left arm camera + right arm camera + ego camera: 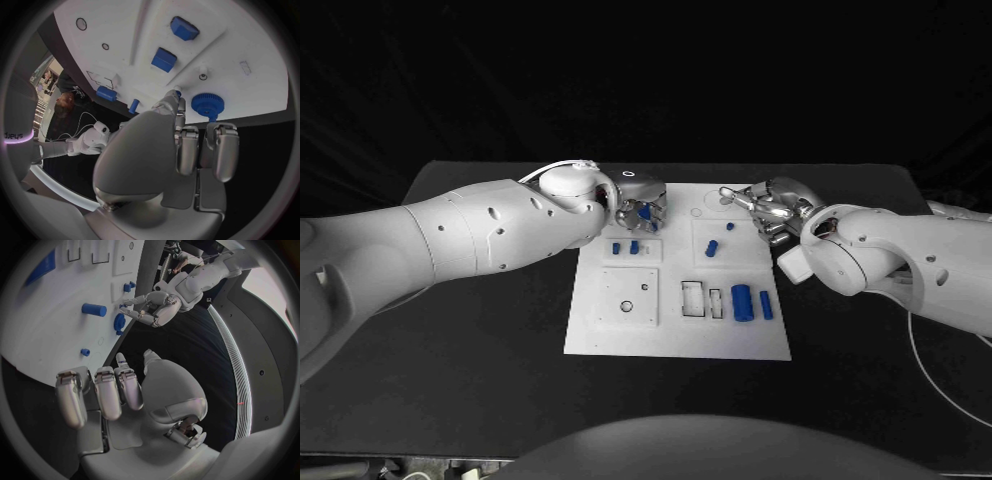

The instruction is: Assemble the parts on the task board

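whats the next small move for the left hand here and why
Probably lower the left hand a little onto the blue gear and close on it. In the left wrist view its fingers are apart and hold nothing, and the gear sits on the task board just past the fingertips. The right hand hovers empty high over the board's far right part, so it is not in the way.

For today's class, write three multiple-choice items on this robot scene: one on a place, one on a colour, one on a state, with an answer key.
1. Where is the round blue toothed gear?
A. at the white task board's far edge, by the left hand
B. on the black table
C. in the right hand

2. What colour are the small block-shaped parts?
A. red
B. blue
C. green

3. What does the right hand hold?
A. a gear
B. a peg
C. nothing

Key: A, the left wrist view shows it beyond the fingers; B, blue pieces; C, empty fingers.
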Tool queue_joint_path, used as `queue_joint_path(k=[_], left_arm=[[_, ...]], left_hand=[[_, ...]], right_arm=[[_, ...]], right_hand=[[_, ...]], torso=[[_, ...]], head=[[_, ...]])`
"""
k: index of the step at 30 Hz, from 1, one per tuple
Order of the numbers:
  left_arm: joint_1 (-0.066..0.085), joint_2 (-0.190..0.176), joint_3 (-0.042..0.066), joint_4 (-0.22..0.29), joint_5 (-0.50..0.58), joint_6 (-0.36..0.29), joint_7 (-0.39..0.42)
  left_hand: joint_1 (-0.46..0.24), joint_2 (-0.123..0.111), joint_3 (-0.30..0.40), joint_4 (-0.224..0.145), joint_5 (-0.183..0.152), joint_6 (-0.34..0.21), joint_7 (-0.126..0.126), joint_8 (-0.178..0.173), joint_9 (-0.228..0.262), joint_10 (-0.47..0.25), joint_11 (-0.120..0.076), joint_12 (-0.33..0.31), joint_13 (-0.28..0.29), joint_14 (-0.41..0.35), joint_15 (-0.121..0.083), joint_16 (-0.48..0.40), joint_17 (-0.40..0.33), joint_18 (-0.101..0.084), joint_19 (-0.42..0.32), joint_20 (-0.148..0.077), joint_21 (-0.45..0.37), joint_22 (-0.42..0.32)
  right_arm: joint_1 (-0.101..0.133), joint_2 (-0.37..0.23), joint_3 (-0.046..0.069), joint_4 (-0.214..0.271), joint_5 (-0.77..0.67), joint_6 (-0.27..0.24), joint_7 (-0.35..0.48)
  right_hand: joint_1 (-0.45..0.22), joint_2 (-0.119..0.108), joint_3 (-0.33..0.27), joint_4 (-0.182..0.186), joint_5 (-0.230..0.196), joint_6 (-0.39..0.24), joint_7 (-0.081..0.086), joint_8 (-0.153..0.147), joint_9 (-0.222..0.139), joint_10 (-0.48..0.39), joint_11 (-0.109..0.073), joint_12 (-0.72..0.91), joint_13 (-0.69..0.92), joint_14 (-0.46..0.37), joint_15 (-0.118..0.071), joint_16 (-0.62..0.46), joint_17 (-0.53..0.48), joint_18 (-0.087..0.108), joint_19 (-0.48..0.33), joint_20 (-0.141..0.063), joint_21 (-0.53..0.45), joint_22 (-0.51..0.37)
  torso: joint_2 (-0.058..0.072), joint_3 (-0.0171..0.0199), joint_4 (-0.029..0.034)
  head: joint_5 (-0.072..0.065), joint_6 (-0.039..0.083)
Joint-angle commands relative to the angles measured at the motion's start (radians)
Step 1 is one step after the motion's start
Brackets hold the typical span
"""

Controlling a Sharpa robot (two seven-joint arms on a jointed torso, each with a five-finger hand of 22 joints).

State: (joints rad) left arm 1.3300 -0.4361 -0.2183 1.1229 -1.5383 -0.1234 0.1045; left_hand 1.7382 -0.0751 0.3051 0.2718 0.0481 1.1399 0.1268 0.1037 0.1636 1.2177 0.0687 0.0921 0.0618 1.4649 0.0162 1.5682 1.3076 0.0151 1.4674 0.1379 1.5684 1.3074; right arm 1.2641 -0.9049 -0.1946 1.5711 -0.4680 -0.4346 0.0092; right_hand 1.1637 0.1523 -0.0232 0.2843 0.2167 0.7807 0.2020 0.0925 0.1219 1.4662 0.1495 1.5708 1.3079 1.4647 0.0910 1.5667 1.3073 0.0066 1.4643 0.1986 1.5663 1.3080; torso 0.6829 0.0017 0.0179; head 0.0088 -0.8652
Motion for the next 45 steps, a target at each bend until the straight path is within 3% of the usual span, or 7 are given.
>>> queue_joint_path(k=[1, 12, 25, 45], left_arm=[[0.007, -0.008, 0.002, 0.011, 0.0, -0.071, 0.036], [0.017, -0.036, 0.002, 0.024, 0.024, -0.071, 0.062], [0.045, -0.092, 0.002, 0.066, 0.043, -0.041, 0.058], [0.05, -0.141, 0.0, 0.102, 0.07, 0.028, 0.037]], left_hand=[[0.01, 0.002, 0.005, 0.001, 0.003, -0.002, 0.0, -0.005, -0.001, 0.002, 0.005, -0.003, 0.0, 0.106, 0.008, 0.003, 0.263, -0.015, 0.103, -0.005, 0.002, 0.263], [0.006, 0.001, 0.007, 0.008, 0.003, -0.003, 0.001, -0.007, -0.003, 0.002, 0.006, -0.008, 0.0, 0.106, 0.009, 0.003, 0.263, -0.015, 0.103, -0.005, 0.002, 0.263], [0.004, 0.001, 0.008, 0.012, 0.003, -0.004, 0.002, -0.009, -0.004, 0.001, 0.007, -0.012, -0.001, 0.106, 0.01, 0.003, 0.263, -0.015, 0.103, -0.004, 0.002, 0.263], [-0.003, 0.004, 0.014, 0.019, 0.003, -0.007, 0.004, -0.014, -0.008, -0.003, 0.01, -0.021, -0.001, 0.106, 0.013, 0.003, 0.263, -0.015, 0.103, -0.003, 0.002, 0.263]], right_arm=[[-0.001, 0.0, 0.0, -0.001, -0.002, 0.016, -0.001], [-0.003, 0.0, 0.0, -0.002, -0.002, 0.017, -0.003], [-0.003, 0.0, 0.0, -0.003, -0.002, 0.017, -0.005], [-0.004, 0.001, 0.0, -0.004, -0.002, 0.017, -0.006]], right_hand=[[0.002, 0.006, -0.005, 0.0, 0.006, 0.004, 0.021, 0.003, 0.001, 0.105, 0.004, 0.0, 0.263, 0.106, 0.003, 0.004, 0.263, -0.007, 0.106, 0.006, 0.004, 0.263], [0.002, 0.006, -0.005, 0.0, 0.006, 0.004, 0.021, 0.003, 0.001, 0.105, 0.004, 0.0, 0.263, 0.106, 0.003, 0.004, 0.263, -0.007, 0.106, 0.006, 0.004, 0.263], [0.002, 0.006, -0.005, 0.0, 0.006, 0.004, 0.021, 0.003, 0.001, 0.105, 0.004, 0.0, 0.263, 0.106, 0.003, 0.004, 0.263, -0.007, 0.106, 0.006, 0.004, 0.263], [0.002, 0.006, -0.005, 0.0, 0.006, 0.004, 0.021, 0.003, 0.001, 0.105, 0.004, 0.0, 0.263, 0.106, 0.003, 0.004, 0.263, -0.007, 0.106, 0.006, 0.004, 0.263]], torso=[[0.001, 0.0, -0.0007], [0.001, -0.0002, -0.0005], [0.001, -0.0001, 0.0003], [0.001, -0.0002, -0.001]], head=[[0.001, 0.002], [0.0, 0.002], [0.003, 0.001], [0.007, 0.001]])
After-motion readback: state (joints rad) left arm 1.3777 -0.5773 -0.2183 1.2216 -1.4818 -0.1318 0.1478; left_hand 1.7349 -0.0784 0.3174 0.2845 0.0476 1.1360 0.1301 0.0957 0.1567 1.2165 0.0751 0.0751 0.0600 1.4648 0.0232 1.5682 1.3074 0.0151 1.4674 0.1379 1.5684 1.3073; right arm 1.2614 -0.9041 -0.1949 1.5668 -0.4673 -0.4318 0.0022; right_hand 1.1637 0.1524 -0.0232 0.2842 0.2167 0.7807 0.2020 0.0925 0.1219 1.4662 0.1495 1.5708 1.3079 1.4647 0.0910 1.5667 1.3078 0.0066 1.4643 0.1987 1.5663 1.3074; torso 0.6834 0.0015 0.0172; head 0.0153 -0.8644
